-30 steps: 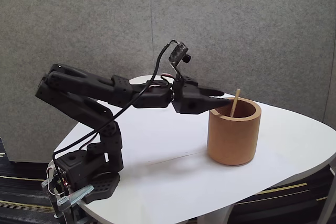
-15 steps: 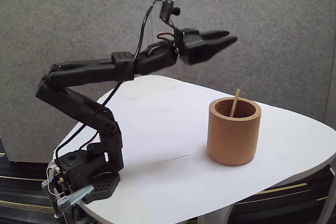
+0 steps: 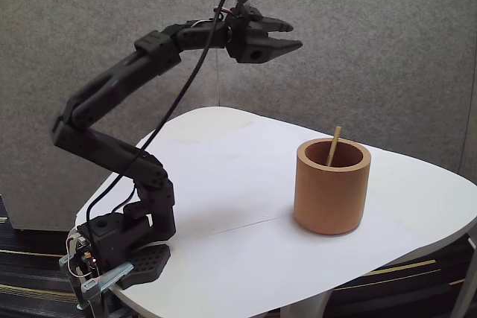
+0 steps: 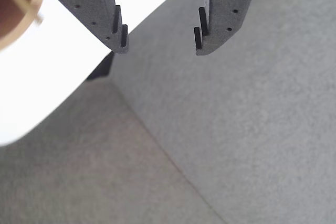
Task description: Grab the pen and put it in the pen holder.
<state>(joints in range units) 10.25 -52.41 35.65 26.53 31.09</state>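
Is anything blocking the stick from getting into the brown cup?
No. The pen already stands inside the pen holder, leaning on its rim. The gripper is open and empty, high above the table, with nothing visible in between.

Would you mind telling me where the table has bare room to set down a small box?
The white table is bare between the arm's base and the pen holder, and right of the holder too. Its near-left corner is crowded by the base.
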